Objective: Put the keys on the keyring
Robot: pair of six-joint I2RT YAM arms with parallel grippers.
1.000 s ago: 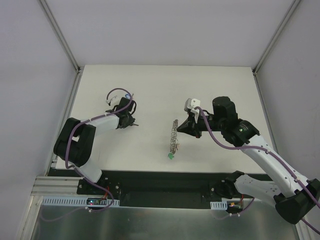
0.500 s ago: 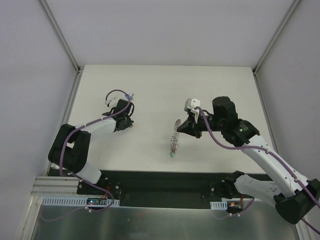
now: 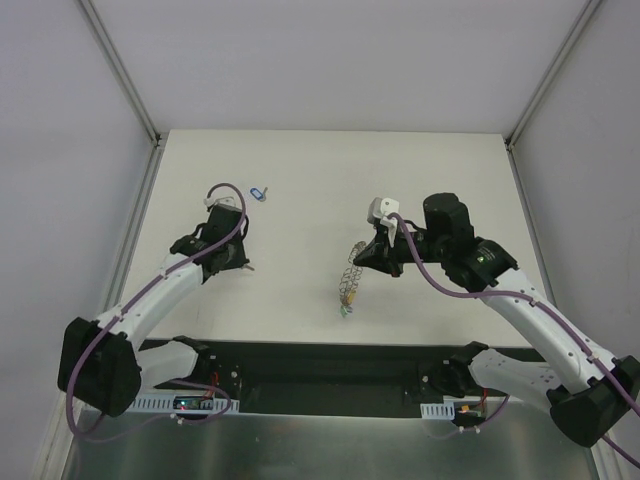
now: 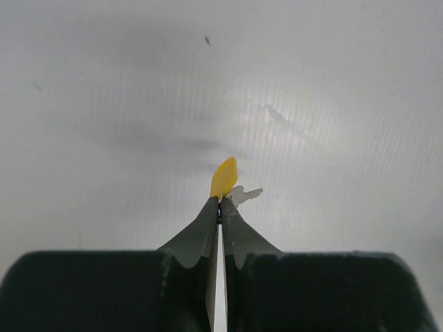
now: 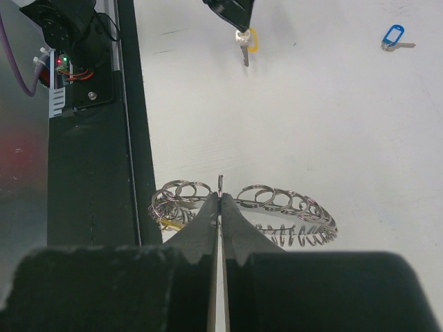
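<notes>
My left gripper [image 3: 245, 266] is shut on a yellow-tagged key [image 4: 223, 177]; the tag and a bit of metal stick out past the fingertips, above the white table. This key also shows in the right wrist view [image 5: 248, 41]. A blue-tagged key [image 3: 259, 192] lies alone on the table further back and shows in the right wrist view too [image 5: 393, 36]. My right gripper [image 3: 363, 262] is shut on one wire loop of the keyring [image 5: 291, 204], holding it tilted on edge at mid table [image 3: 349, 283]. A small greenish tag [image 3: 344, 311] hangs at the ring's near end.
The black base strip [image 3: 320, 360] runs along the table's near edge, close under the ring in the right wrist view [image 5: 90, 173]. White enclosure walls stand at the left, back and right of the table.
My left arm has pulled back toward the near left with the yellow key, uncovering the blue key. The keyring in my right gripper has tilted and shifted slightly.
</notes>
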